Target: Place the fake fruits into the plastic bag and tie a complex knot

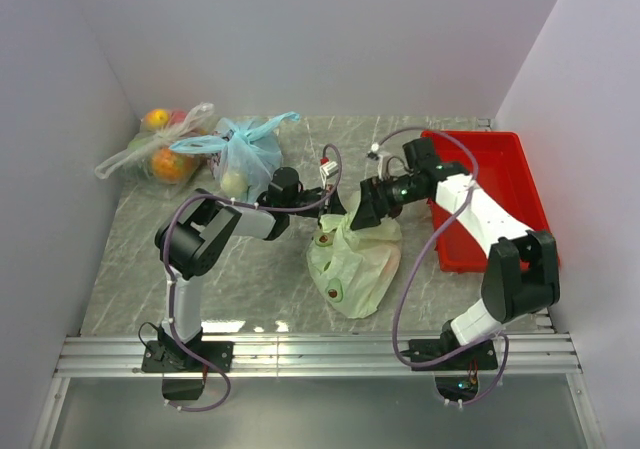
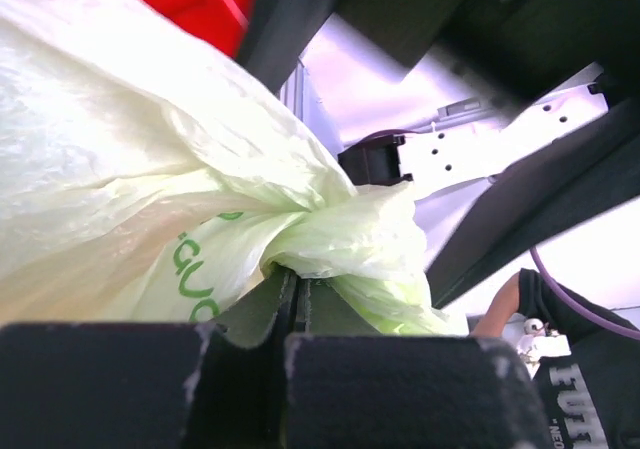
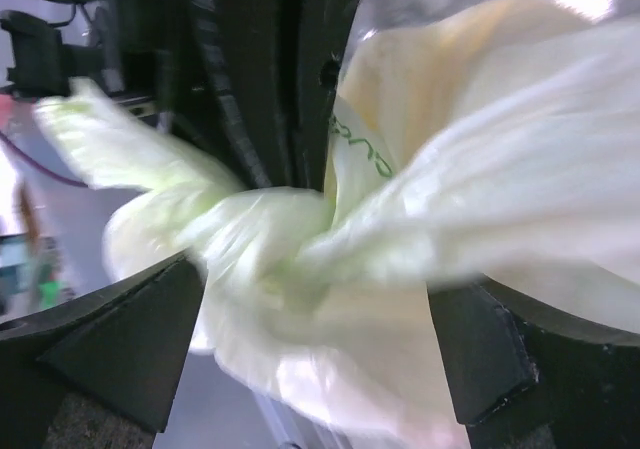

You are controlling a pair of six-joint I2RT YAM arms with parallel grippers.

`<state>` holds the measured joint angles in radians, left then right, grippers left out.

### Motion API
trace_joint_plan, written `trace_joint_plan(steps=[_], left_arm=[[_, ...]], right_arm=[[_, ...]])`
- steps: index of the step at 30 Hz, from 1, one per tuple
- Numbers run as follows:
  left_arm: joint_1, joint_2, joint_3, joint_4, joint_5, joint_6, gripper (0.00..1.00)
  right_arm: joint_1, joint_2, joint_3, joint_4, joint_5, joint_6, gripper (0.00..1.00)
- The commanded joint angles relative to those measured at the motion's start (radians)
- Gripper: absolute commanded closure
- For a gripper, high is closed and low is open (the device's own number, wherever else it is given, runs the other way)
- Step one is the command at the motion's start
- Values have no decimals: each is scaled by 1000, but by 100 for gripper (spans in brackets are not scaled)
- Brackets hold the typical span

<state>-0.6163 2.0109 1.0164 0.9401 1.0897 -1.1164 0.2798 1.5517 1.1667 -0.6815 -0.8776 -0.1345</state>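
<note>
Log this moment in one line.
left gripper: shut on plastic bag | right gripper: open, straddling bag's bunched neck | knot: unclear

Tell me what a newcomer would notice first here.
The crumpled green bag in the middle of the table, with both arms meeting at its twisted neck: the left gripper pinches the plastic, while the right gripper gapes around the twist. Then come the bright red tray on the right, and a blue bag and a clear bag of fruit in the far left corner.
</note>
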Motion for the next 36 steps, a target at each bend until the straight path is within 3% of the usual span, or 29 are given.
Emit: trace_joint_plan(steps=[1,6,7,10,13,15,19,22,26,36], left_arm=[[3,-51,10,-21,1,70,100],[3,-54,8,-27,-2,78,100],[1,-55,10,-34,-2,85,100],[1,-57,8,-37,-2,90,99],[0,-55,16,-49,-1,99,100],[0,-55,21,-55,-2,104,100],[1,-49,24,-63,-2,112,100],[-2,-46,19,-61,-8,115,100],[-11,-32,17,-3,-5,87,100],[-34,38,25,280,-7,-132,100]], right_arm=[[-39,-42,146,-190,45,-183,3],[-114,-27,226,-242,-14,-163,8],[-137,-28,231,-234,-21,-151,14],[-156,-28,180,-144,35,-80,51],[-148,-6,133,-125,87,-82,64],[-120,14,116,-162,92,-121,63],[-102,24,73,-188,8,-151,33],[-73,18,53,-181,-12,-142,25],[-21,27,42,-98,-20,-71,18],[67,99,54,65,-101,127,16]])
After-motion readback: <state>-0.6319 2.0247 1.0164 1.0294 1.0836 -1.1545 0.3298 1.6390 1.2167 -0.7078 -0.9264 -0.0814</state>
